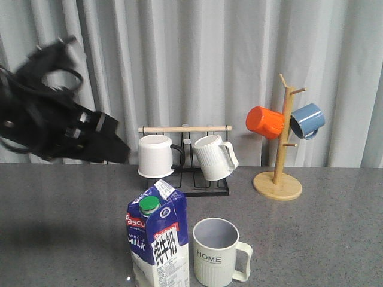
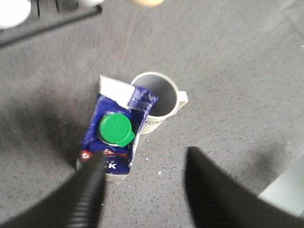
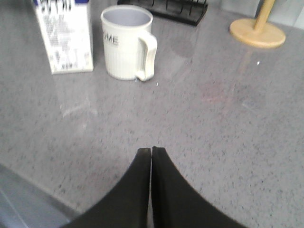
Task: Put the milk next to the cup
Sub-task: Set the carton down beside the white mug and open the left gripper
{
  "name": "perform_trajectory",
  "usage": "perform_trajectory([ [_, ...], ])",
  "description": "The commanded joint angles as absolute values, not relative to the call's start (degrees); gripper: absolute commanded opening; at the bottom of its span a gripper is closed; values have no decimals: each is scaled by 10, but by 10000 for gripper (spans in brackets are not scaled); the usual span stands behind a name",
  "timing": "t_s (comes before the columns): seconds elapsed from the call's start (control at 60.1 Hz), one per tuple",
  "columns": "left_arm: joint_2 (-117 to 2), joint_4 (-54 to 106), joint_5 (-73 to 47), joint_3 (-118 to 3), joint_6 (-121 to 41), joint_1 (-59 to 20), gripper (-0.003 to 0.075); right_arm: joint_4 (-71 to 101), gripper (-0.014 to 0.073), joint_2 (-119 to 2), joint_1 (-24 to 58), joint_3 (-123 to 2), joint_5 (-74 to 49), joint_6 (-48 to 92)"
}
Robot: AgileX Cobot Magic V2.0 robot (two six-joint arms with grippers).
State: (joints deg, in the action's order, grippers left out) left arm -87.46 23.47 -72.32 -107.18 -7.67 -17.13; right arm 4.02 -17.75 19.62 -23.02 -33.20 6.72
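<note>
The milk carton [image 1: 157, 240], blue and white with a green cap, stands upright on the grey table close to the left of the cream HOME cup [image 1: 216, 252]. Both show from above in the left wrist view, milk [image 2: 114, 137] and cup [image 2: 156, 97], and in the right wrist view, milk [image 3: 65, 35] and cup [image 3: 127, 42]. My left gripper [image 2: 142, 159] is open and empty, high above the carton; the left arm [image 1: 57, 128] is raised at the far left. My right gripper [image 3: 151, 151] is shut and empty, low over the table in front of the cup.
A black rack [image 1: 197, 179] with a wooden bar holds a plain white mug [image 1: 154, 155] and a ribbed white mug [image 1: 214, 156] behind the milk. A wooden mug tree [image 1: 279, 179] at back right carries an orange mug [image 1: 265, 122] and a blue mug [image 1: 307, 121].
</note>
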Motion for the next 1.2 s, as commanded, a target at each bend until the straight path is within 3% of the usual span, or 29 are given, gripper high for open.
perform_trajectory([
  [0.0, -817, 243, -716, -1089, -96, -173, 92, 21, -5, -211, 195, -246, -263, 53],
  [0.067, -794, 224, -716, -1089, -103, -173, -10, 14, -5, -228, 195, -246, -259, 52],
  [0.682, -614, 173, -699, -1079, -105, -173, -8, 16, -5, -244, 195, -246, -264, 52],
  [1.18, -286, 89, -615, -706, 41, -173, -8, 16, -5, -244, 195, -246, -264, 52],
])
